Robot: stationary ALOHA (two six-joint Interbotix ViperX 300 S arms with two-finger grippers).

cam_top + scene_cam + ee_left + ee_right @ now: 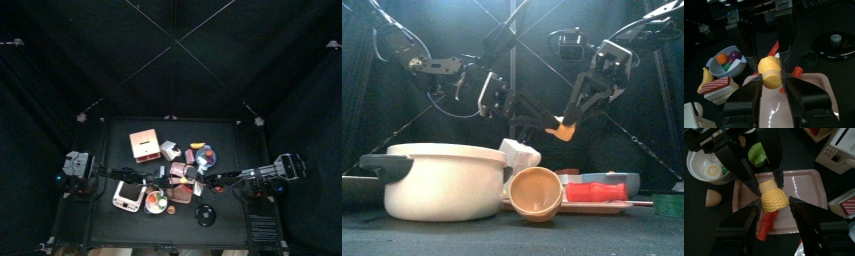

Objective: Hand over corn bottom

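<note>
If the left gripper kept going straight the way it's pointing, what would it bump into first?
Probably the right gripper, whose jaws hold the other end of the corn that the left gripper grips. Below them lies the pink tray; depth is unclear.

Corn [771, 72] betw 2 grippers, above tray [807, 185].

The corn [771, 73] looks like glossy, bumpy yellow plastic. The pink tray [811, 187] is smooth and shiny. The white pot [442, 182] has a satin sheen.
</note>
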